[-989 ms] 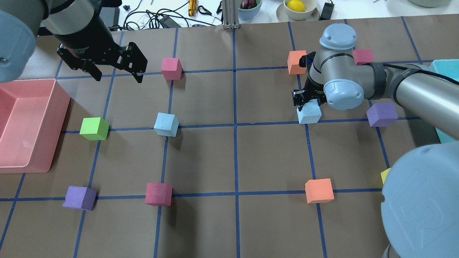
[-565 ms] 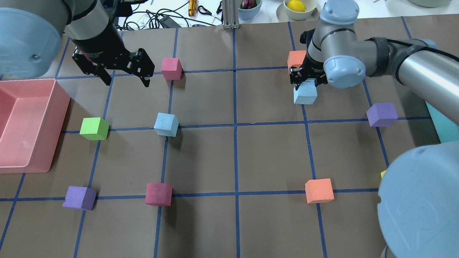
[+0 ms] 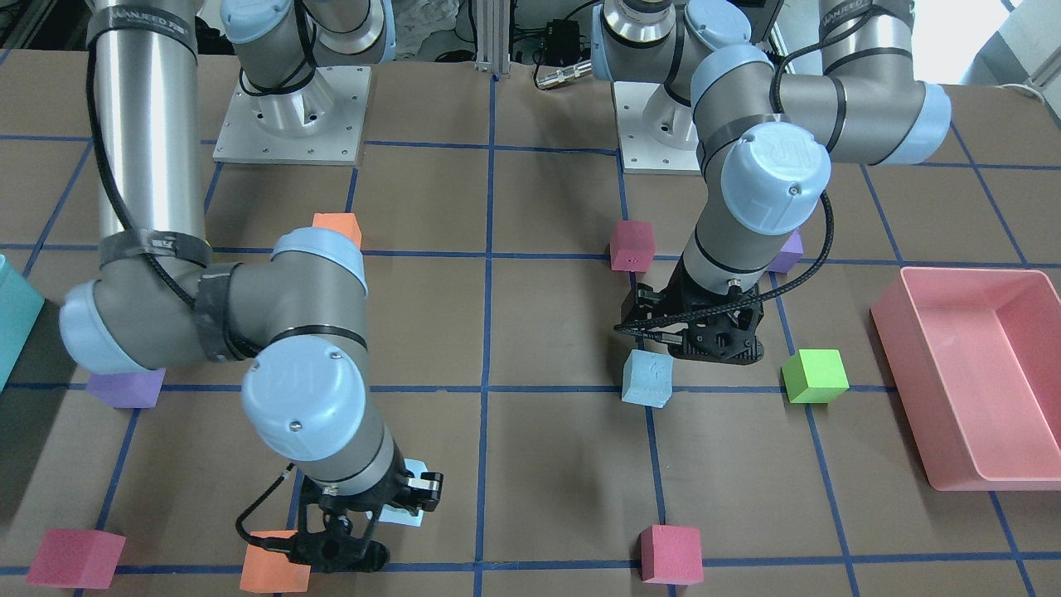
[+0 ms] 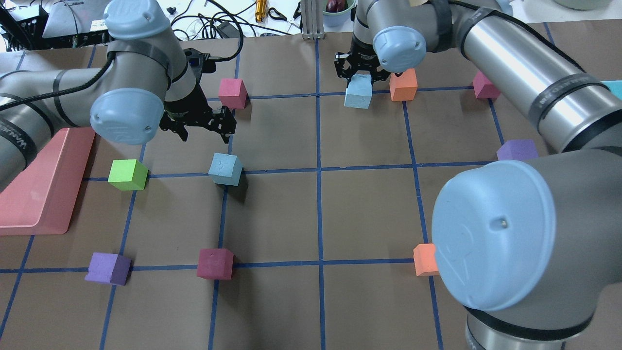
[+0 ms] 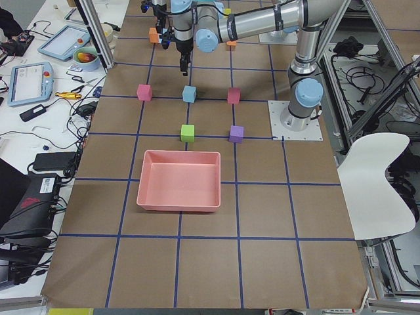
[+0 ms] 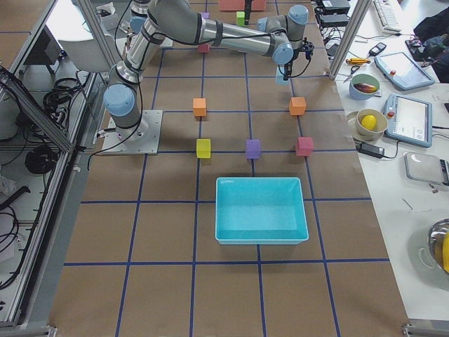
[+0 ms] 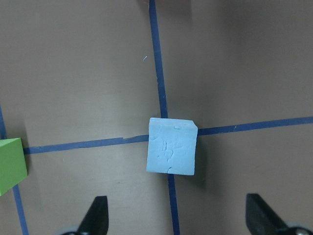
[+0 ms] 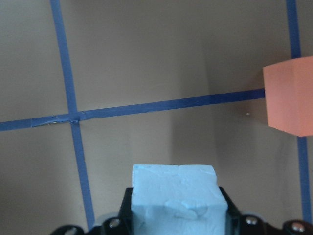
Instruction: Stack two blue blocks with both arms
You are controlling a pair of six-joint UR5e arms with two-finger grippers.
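Note:
One pale blue block sits on the table at a tape crossing. It also shows in the front view and the left wrist view. My left gripper is open and empty, hovering just beyond this block, with its fingertips spread wider than the block. My right gripper is shut on the second blue block and holds it above the far middle of the table. The right wrist view shows that block between the jaws.
An orange cube sits just right of the held block, and a pink cube lies by the left gripper. A green cube and a pink bin are at the left. Purple, crimson and orange cubes lie nearer.
My right gripper has carried its blue block up off the table and leftward to the far middle. My left gripper has moved right and nearer, toward the blue block on the table.

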